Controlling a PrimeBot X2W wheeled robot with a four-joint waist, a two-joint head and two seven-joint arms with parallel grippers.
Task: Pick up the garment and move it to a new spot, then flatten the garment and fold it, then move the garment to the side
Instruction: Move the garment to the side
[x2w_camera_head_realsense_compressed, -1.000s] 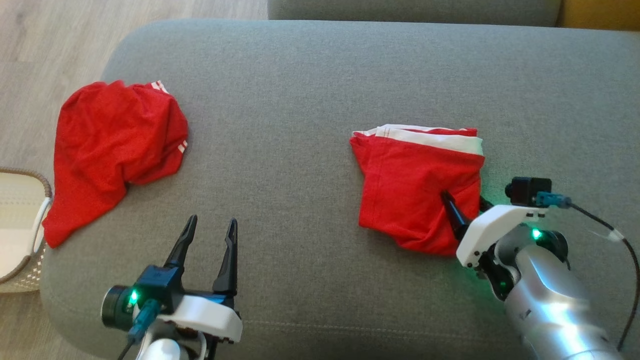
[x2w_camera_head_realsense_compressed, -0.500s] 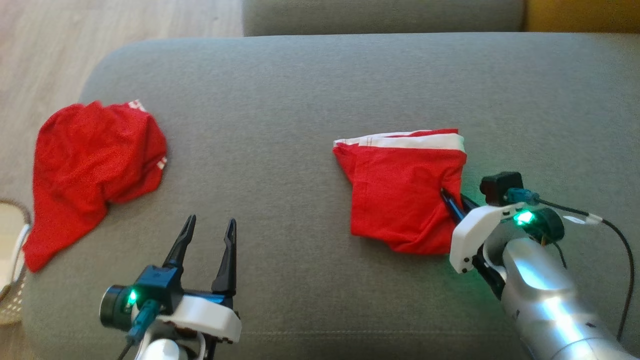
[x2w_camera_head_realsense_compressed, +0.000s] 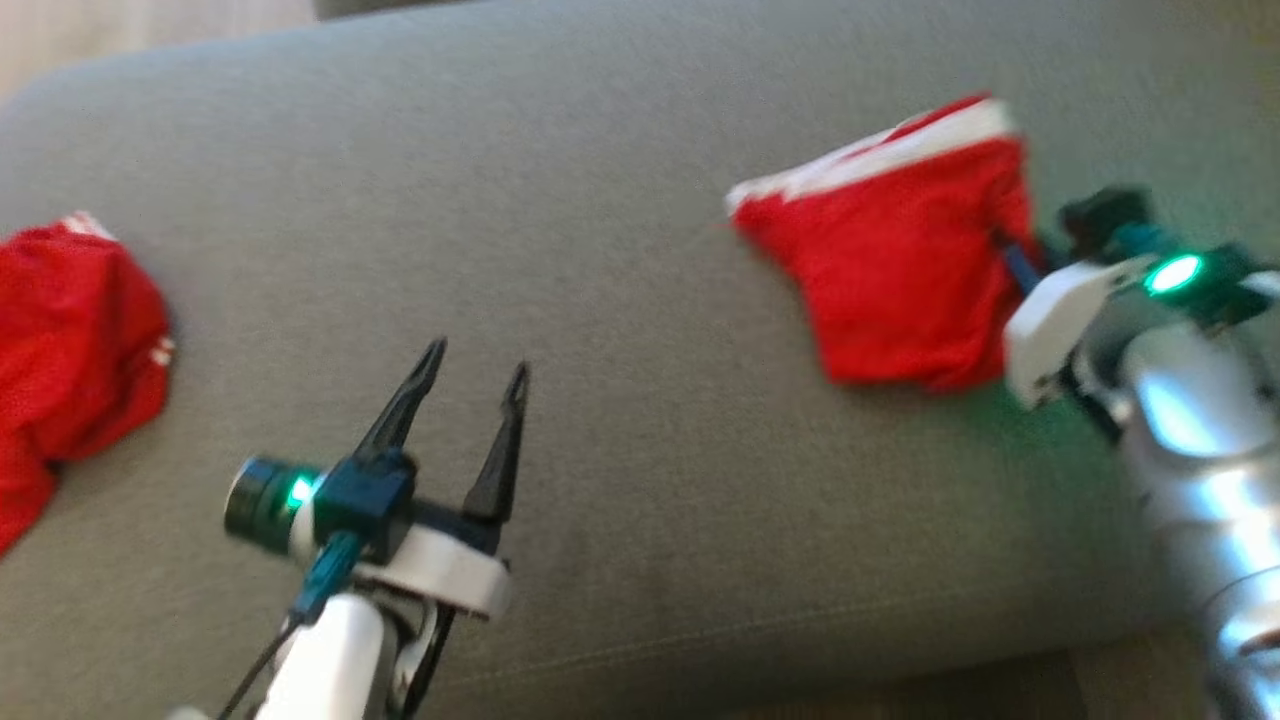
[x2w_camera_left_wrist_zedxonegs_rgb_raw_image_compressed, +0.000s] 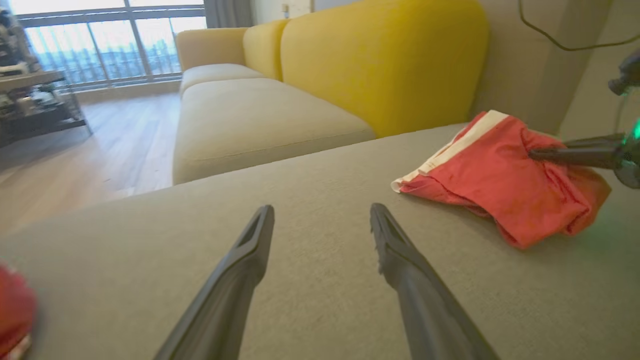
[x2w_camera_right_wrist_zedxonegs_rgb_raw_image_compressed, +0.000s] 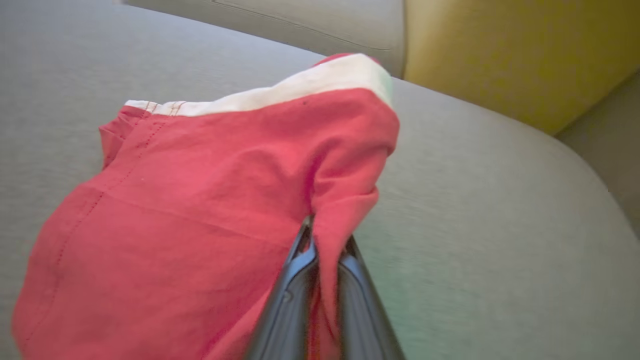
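A red garment (x2w_camera_head_realsense_compressed: 900, 270) with a white waistband lay folded and bunched at the far right of a grey sofa cushion (x2w_camera_head_realsense_compressed: 600, 200). The right tool (x2w_camera_head_realsense_compressed: 1012, 262) was pinched tight on a fold at its right edge. The left tool (x2w_camera_head_realsense_compressed: 478, 358) hovered spread wide over the cushion's near middle, holding nothing. The cloth looked light, thin and limp, likely to sag; the waistband seemed the firmest hold. Its longer side ran roughly across the cushion, waistband farthest.

Silver right forearm (x2w_camera_head_realsense_compressed: 1185, 430), white wrist shell (x2w_camera_head_realsense_compressed: 1050, 320), green light (x2w_camera_head_realsense_compressed: 1172, 274), black tapered left tool (x2w_camera_head_realsense_compressed: 478, 358)
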